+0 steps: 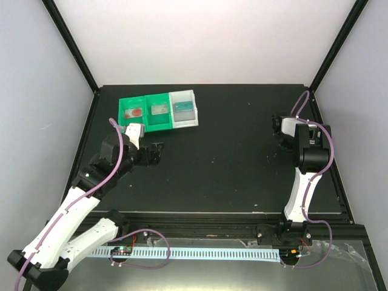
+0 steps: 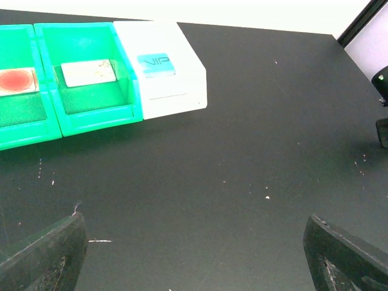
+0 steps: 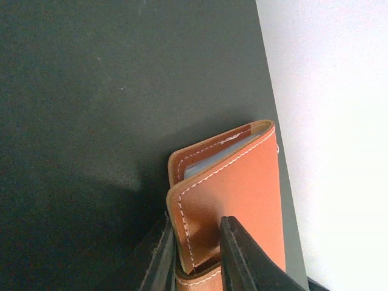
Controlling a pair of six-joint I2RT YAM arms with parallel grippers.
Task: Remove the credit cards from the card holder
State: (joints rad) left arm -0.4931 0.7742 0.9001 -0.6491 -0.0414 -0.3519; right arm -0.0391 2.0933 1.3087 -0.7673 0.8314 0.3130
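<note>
The right hand [image 3: 197,227] pinches the near edge of the brown card holder [image 3: 236,182], which juts toward 12 o'clock from its grip near the tabletop's [image 3: 91,121] 3 o'clock edge, while the left hand [image 2: 193,225] hangs spread wide.

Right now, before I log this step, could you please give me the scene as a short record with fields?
card holder: brown, covers slightly apart, pale pocket showing between them
right pincer: fingers straddle one cover; firm grip cannot be told
left pincer: open, empty, above the table
bins: two green bins, one white bin, side by side
cards: one per bin: red-spotted card, pale card, blue VIP card
</note>
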